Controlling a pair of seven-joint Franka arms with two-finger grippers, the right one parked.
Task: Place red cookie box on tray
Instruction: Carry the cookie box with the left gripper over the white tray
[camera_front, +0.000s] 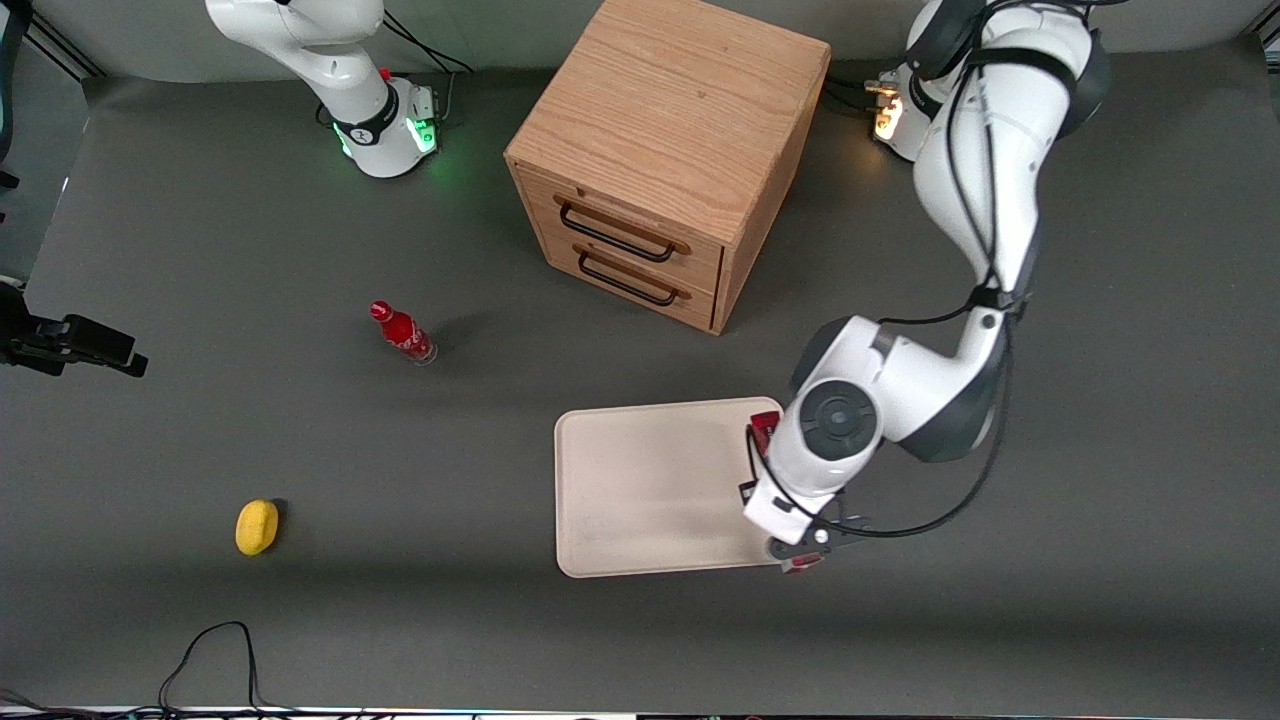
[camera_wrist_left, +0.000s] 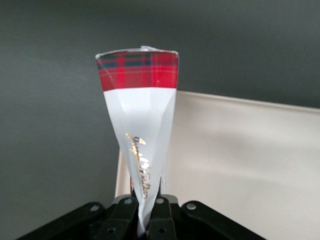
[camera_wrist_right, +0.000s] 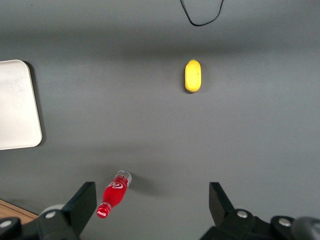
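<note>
Mostly hidden under the arm, the red cookie box (camera_wrist_left: 140, 115) sits clamped in the gripper (camera_wrist_left: 145, 210) above the tray (camera_front: 640, 490) edge.

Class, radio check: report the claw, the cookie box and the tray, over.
Claw shut on red cookie box, over the tray edge toward the working arm's end. Box not yet down. Nothing in the way.

Red cookie box (camera_wrist_left: 141, 115) glossy card; tray (camera_front: 650, 490) smooth matt plastic; cabinet (camera_front: 665, 150) grained wood.
</note>
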